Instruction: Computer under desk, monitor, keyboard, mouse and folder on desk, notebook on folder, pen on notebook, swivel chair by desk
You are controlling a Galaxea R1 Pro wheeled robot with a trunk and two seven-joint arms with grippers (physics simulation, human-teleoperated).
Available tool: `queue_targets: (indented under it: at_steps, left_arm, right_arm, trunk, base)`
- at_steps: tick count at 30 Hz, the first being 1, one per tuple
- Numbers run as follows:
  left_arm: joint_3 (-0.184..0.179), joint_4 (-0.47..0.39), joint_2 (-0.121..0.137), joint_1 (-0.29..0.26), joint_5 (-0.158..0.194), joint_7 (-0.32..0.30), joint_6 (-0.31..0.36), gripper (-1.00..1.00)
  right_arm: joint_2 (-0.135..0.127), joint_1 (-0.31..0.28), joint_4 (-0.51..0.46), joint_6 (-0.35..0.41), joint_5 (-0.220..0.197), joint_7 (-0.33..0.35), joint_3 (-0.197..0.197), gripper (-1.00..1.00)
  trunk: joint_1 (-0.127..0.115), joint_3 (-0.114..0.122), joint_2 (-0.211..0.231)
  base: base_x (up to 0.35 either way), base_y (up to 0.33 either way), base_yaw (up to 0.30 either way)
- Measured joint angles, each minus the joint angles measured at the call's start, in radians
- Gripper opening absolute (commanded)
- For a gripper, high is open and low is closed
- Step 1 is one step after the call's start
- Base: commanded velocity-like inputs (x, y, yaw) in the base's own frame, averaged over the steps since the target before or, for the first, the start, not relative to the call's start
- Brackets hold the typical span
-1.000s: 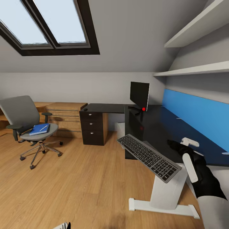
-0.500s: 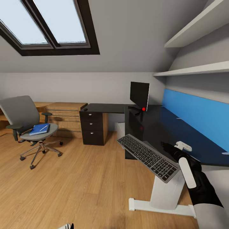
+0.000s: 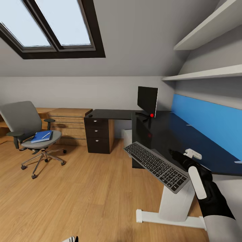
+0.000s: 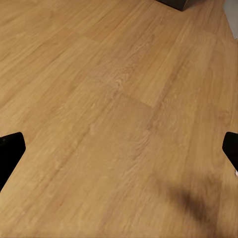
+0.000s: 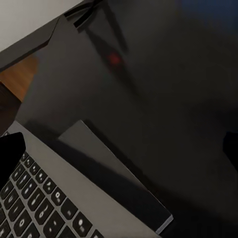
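I am looking over the large L-shaped desk with its glossy black top [image 3: 174,134]. A thin flat monitor with a black screen [image 3: 147,99] is standing on it near the corner, and a slim keyboard with dark grey keys in a silvery frame [image 3: 156,165] is lying tilted at the near edge, overhanging it. The light wood plank floor [image 3: 84,195] is carrying the desk's white pedestal leg [image 3: 174,205], a black three-drawer unit [image 3: 98,135] and a grey fabric swivel chair [image 3: 32,134], whose seat is bearing a flat bright blue folder [image 3: 41,136].
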Motion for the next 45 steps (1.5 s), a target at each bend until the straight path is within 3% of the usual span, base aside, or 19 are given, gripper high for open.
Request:
queue_targets:
  at_steps: [10,45]
  left_arm:
    - [0.000,0.000,-0.001,0.000,0.000,0.000,0.000,1.00]
    - [0.000,0.002,-0.001,0.000,0.001,0.000,0.000,1.00]
  right_arm:
    - [0.000,0.003,-0.019,0.000,0.000,0.000,0.000,1.00]
    - [0.000,0.009,-0.010,0.000,-0.001,0.003,-0.008,1.00]
  trunk:
    - [0.000,0.000,0.000]
    - [0.000,0.000,0.000]
  base:
    - [-0.001,0.000,0.000]
    - [-0.219,0.000,0.000]
